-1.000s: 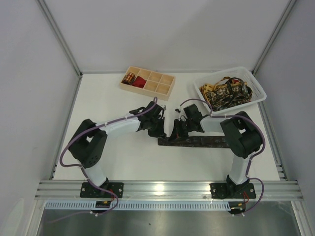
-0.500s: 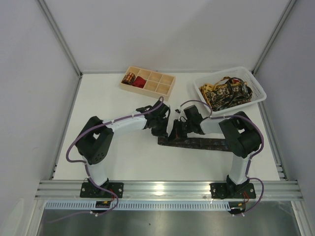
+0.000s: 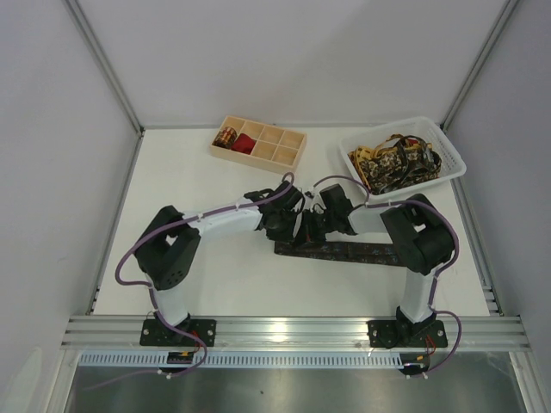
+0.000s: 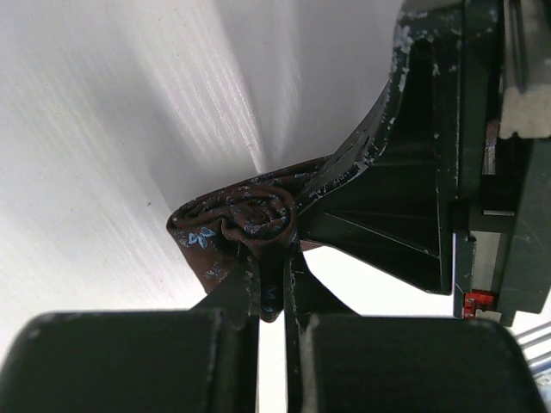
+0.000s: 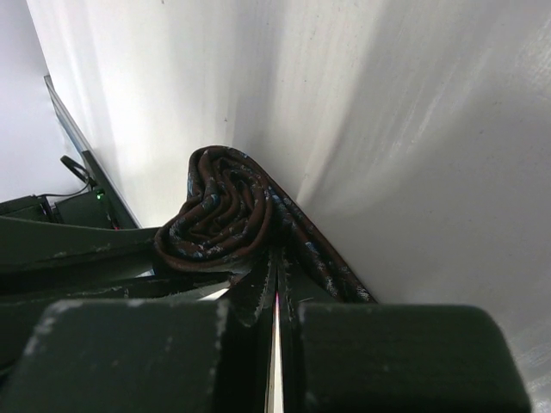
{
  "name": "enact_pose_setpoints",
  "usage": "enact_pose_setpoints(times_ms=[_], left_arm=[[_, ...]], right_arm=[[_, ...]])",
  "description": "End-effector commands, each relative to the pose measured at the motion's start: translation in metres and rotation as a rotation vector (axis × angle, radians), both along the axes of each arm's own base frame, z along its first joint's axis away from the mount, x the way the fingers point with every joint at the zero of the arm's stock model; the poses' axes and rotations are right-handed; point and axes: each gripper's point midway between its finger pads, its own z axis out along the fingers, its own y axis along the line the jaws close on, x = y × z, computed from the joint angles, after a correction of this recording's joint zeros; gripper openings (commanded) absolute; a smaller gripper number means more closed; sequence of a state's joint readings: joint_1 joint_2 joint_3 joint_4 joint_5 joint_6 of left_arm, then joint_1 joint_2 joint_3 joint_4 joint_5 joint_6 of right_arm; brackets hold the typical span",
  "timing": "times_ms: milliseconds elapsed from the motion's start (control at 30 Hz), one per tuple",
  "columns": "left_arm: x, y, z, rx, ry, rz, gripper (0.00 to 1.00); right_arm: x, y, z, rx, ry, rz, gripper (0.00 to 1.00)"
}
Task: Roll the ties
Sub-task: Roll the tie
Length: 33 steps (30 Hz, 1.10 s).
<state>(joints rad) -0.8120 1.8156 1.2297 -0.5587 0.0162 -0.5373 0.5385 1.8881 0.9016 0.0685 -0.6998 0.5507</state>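
A dark brown tie with small blue flowers lies along the table; its left end is wound into a loose coil. My left gripper is shut on a fold of fabric hanging under the coil. My right gripper is shut, its tips pressed against the coil where the flat strip leaves it. In the left wrist view a right finger reaches the coil from the upper right. In the top view both grippers meet over the coil and hide it.
A pale wooden tray stands at the back, with a gold-and-black coil and a red one in its left compartments. A white basket at the back right holds several tangled patterned ties.
My left arm has swung slightly right, its gripper staying close against the right gripper over the tie's left end. The right arm has barely moved.
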Motion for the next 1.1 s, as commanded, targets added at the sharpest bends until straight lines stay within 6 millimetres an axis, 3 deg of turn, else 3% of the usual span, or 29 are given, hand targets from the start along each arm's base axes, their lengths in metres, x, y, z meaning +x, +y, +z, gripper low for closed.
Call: enact_pose_setpoints(times_ms=[0,167,333,633,733,833,1067], left_arm=[[-0.025,0.010,-0.017,0.098,0.060,-0.054,0.00],[-0.023,0.007,-0.009,0.135,0.016,-0.075,0.00],[-0.025,0.002,-0.023,0.167,0.038,-0.099,0.00],[-0.030,-0.004,-0.030,0.119,0.050,-0.113,0.01],[-0.032,-0.009,-0.031,0.094,0.061,-0.126,0.05],[-0.034,-0.011,-0.031,0.076,0.063,-0.136,0.18],[-0.037,-0.015,-0.035,0.041,0.064,-0.148,0.38]], right_arm=[[-0.003,0.003,-0.013,-0.036,0.011,0.010,0.00],[-0.004,0.013,-0.006,0.029,0.045,0.018,0.00],[-0.007,0.020,0.001,0.080,0.061,0.034,0.00],[0.005,-0.014,0.020,-0.031,-0.013,-0.023,0.00],[0.007,-0.019,0.023,-0.029,-0.012,-0.033,0.00],[0.011,-0.020,0.027,-0.017,-0.022,-0.039,0.00],[0.014,-0.015,0.025,0.015,-0.005,-0.037,0.00]])
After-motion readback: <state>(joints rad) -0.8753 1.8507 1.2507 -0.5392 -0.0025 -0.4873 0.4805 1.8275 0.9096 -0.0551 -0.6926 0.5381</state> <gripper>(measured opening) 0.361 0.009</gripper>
